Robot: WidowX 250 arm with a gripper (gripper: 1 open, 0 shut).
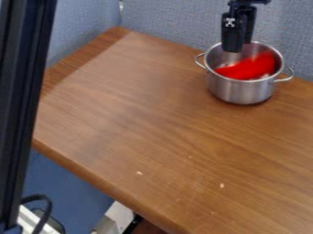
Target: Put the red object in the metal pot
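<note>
The red object (248,67) lies inside the metal pot (246,88), leaning against its inner wall, and only its top face shows. The shiny pot stands at the far right corner of the wooden table (146,137). My dark gripper (232,46) hangs just above the pot's far left rim. It holds nothing and the red object sits apart below it. The fingers look parted, though they are small and dark in this view.
A dark vertical post (18,110) runs down the left edge of the view, close to the camera. A blue partition wall (86,18) stands behind the table. The table's front edge drops off at the lower left, with cables (37,215) on the floor below.
</note>
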